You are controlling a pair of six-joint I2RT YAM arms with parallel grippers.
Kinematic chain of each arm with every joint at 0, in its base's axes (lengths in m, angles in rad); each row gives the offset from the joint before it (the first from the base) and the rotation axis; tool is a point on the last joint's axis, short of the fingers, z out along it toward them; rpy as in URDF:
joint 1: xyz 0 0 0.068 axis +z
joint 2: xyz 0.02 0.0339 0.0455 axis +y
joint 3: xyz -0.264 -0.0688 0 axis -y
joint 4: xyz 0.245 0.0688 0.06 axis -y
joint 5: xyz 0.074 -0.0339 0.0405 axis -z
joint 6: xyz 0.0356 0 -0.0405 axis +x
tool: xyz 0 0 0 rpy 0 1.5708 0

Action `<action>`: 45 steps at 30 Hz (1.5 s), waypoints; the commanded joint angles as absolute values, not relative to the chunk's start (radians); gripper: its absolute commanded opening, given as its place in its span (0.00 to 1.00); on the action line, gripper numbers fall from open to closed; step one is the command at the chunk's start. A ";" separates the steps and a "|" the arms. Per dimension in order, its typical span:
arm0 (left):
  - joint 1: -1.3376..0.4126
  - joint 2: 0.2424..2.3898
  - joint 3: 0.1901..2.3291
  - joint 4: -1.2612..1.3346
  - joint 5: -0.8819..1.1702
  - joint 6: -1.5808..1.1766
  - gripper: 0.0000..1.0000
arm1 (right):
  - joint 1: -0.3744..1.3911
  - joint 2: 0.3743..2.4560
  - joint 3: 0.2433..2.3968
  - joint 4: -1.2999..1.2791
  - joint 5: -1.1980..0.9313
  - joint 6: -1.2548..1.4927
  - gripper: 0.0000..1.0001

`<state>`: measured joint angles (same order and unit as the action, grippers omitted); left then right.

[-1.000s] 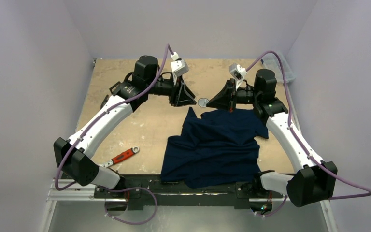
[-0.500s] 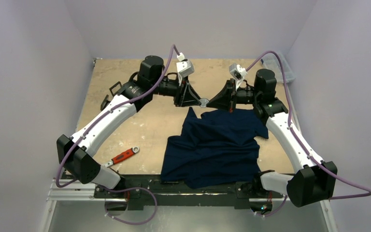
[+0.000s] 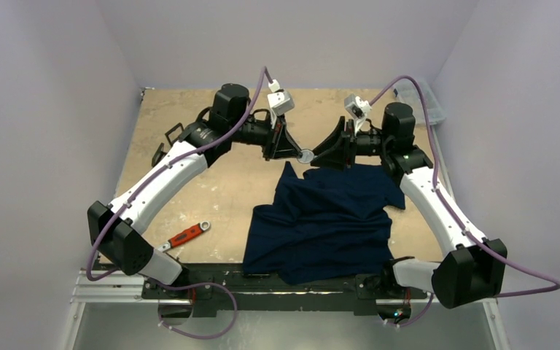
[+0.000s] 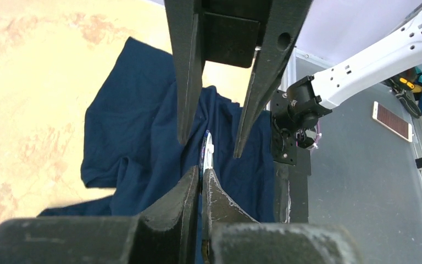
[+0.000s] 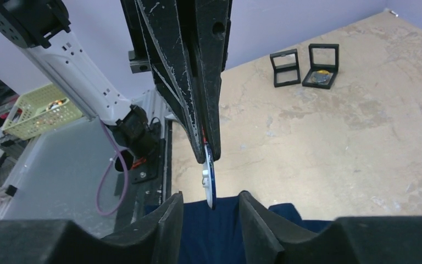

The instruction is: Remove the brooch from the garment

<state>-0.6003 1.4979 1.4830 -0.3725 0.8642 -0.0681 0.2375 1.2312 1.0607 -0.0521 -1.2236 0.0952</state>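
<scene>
The brooch (image 3: 306, 155), a thin round disc with a blue face and a white clip, hangs edge-on high above the far edge of the navy T-shirt (image 3: 328, 219). My left gripper (image 3: 300, 153) is shut on it; in the left wrist view my left gripper (image 4: 200, 171) pinches the brooch (image 4: 206, 154). My right gripper (image 3: 315, 156) faces it, open, with a finger on each side of the disc. In the right wrist view my right gripper (image 5: 209, 197) stands open around the brooch's lower edge, with the T-shirt (image 5: 214, 236) below. The brooch does not touch the cloth.
A red-handled wrench (image 3: 186, 235) lies on the table at the near left. Two small black frame boxes (image 5: 302, 67) sit on the table's far left part. A clear plastic bin (image 3: 421, 98) stands at the far right corner.
My left gripper has moved right to the brooch and shut on it. My right gripper has opened; the T-shirt has not moved.
</scene>
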 commanded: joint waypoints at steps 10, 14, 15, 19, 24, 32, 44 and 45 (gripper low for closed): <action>-0.343 1.482 1.533 -0.814 0.592 0.154 0.00 | 0.215 1.274 1.154 -0.053 -1.189 0.096 0.68; -0.287 1.533 1.573 -0.977 0.461 0.258 0.00 | 0.214 1.286 1.175 -0.076 -1.181 0.067 0.70; -0.270 1.541 1.571 -0.990 0.421 0.279 0.00 | 0.214 1.289 1.182 -0.095 -1.180 0.054 0.70; -0.242 1.556 1.492 -0.953 0.135 0.357 0.00 | 0.213 1.296 1.205 -0.152 -1.177 -0.011 0.69; -0.213 1.606 1.378 -0.829 -0.223 0.465 0.00 | 0.213 1.290 1.207 -0.166 -1.154 -0.035 0.69; -0.132 1.717 1.313 -0.616 -0.537 0.591 0.00 | 0.212 1.282 1.188 -0.178 -1.142 -0.054 0.70; -0.077 1.863 1.307 -0.468 -0.631 0.665 0.00 | 0.213 1.276 1.192 -0.221 -1.125 -0.077 0.69; -0.077 1.868 1.301 -0.455 -0.636 0.671 0.00 | 0.213 1.278 1.193 -0.225 -1.123 -0.080 0.69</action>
<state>-0.0895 1.8503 1.3102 -0.5400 -0.5747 0.6281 0.2157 1.2999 1.1629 -0.2001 -1.1393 -0.0494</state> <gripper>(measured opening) 0.018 0.693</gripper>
